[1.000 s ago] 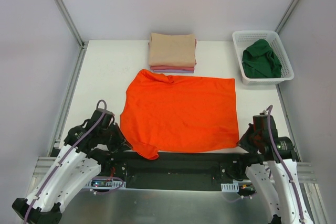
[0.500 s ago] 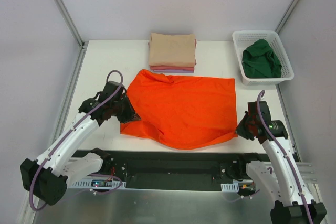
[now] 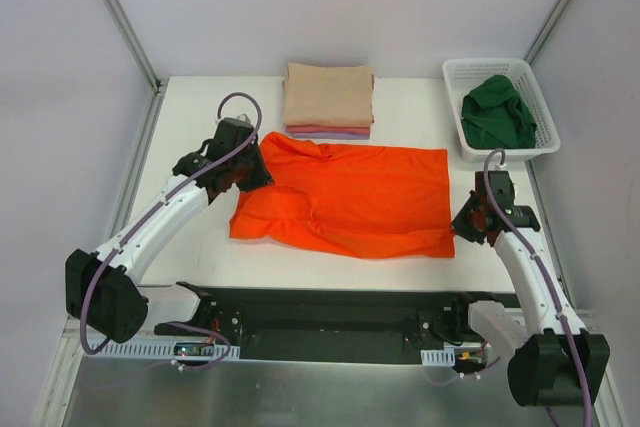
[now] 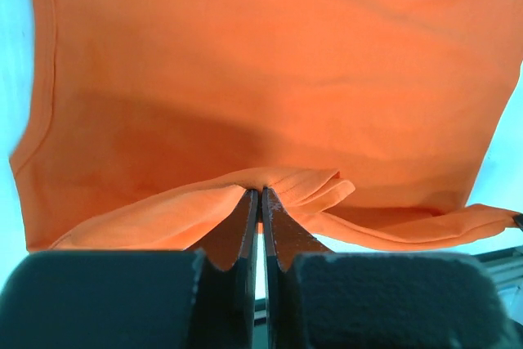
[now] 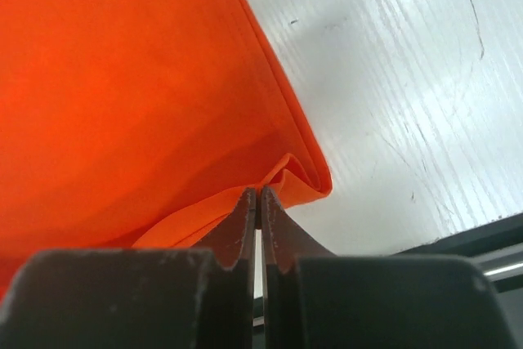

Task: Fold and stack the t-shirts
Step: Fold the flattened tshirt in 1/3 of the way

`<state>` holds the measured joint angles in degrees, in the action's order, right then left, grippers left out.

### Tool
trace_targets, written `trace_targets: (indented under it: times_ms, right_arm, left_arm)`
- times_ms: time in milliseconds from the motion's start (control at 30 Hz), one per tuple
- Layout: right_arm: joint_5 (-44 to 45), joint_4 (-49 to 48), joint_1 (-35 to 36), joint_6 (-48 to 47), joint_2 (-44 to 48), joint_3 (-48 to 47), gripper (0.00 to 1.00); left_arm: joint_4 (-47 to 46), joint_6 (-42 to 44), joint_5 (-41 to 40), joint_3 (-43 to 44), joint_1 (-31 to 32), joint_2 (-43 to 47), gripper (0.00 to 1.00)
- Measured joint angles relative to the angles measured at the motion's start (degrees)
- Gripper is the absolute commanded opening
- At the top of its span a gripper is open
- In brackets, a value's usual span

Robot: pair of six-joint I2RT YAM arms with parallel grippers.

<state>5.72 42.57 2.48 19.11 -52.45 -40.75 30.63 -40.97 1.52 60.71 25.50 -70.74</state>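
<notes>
Both grippers are pinched shut on the orange t-shirt (image 3: 370, 197). I see the left gripper (image 3: 250, 169) at centre left of the overhead view, clamped on the left part of the shirt's near edge, lifted over the shirt. In its wrist view the jaws meet on a small ridge of orange fabric. The right gripper (image 3: 468, 228) sits right of centre, closed on the shirt's lower right corner. Its wrist view shows the hem folded into the closed jaws, just above the white worktop (image 3: 200, 117).

The shirt lies across the middle of the worktop, mostly flat, with its left part doubled over itself in a loose fold. Just behind it, at upper centre, a folded beige t-shirt (image 3: 328, 94) tops a stack. The edges of a pink t-shirt (image 3: 325, 128) and a lavender t-shirt (image 3: 330, 135) show beneath it. At upper right a white mesh basket (image 3: 452, 107) holds a crumpled dark green t-shirt (image 3: 497, 112), well apart from the left arm.
</notes>
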Motion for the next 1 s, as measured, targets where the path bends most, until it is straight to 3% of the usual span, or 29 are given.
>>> trace_targets:
  times_ms: [333, 600, 667, 733, 800, 933, 967, 1000]
  right_arm:
    - [-0.2, -8.4, -2.1, -1.0, -9.2, -0.2, 0.01]
    - [-0.1, -14.5, -3.8, -2.3, -17.4, -1.5, 0.07]
    - [-0.1, -15.8, -4.2, -2.6, -19.5, -2.0, 0.22]
    - [0.1, -17.3, -4.4, -3.1, -21.1, -2.7, 0.30]
    - [0.8, -18.8, -4.5, -3.7, -22.1, -3.3, 0.63]
    - [3.2, -19.7, -4.6, -5.0, -22.1, -5.6, 0.92]
    - [3.3, -19.9, -4.6, -5.3, -21.5, -5.9, 0.99]
    - [3.1, -20.0, -4.6, -5.5, -20.6, -6.0, 0.96]
  left_arm:
    - [-7.2, 7.4, -0.3, 3.1, -2.2, -10.6, 0.00]
    - [-11.5, 12.0, 0.5, 6.6, -4.6, -19.7, 0.00]
    - [-12.5, 12.8, 1.7, 8.5, -5.8, -22.8, 0.20]
    - [-12.9, 13.7, 3.0, 9.9, -7.3, -25.2, 0.33]
    - [-12.9, 14.3, 3.3, 11.3, -8.2, -27.1, 0.63]
    - [-12.7, 14.6, 4.0, 14.5, -10.3, -29.6, 0.99]
    - [-12.7, 14.6, 4.0, 14.7, -10.5, -29.6, 0.99]
    - [-12.7, 14.3, 4.1, 14.6, -10.6, -29.0, 0.99]
